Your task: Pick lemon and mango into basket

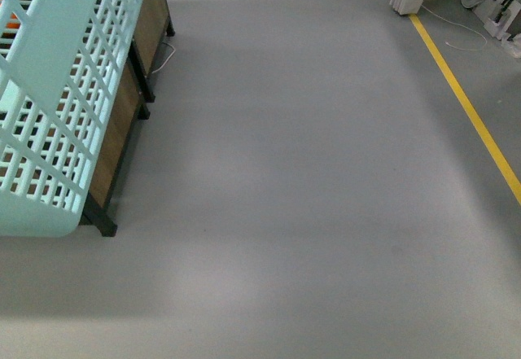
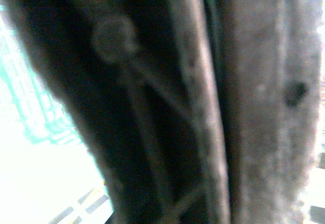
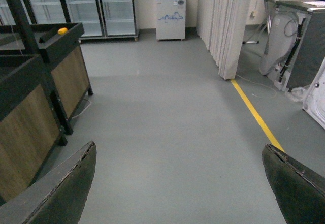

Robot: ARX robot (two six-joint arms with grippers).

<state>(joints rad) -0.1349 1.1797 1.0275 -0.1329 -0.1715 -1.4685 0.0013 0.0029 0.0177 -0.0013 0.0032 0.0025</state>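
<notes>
A grey floor (image 1: 309, 172) carries black-framed, wood-panelled display stands (image 1: 114, 143) along its left side, and a yellow line (image 1: 472, 115) is painted on the right. A small yellow fruit (image 3: 62, 31) lies in the far stand's top tray (image 3: 48, 40).

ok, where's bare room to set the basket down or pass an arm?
Bare grey floor runs wide between the wooden stands on the left and the yellow line on the right. Crowded only at far left, where the basket overhangs the stands. The right fingers are spread, empty. Left wrist view too blurred to judge.
</notes>
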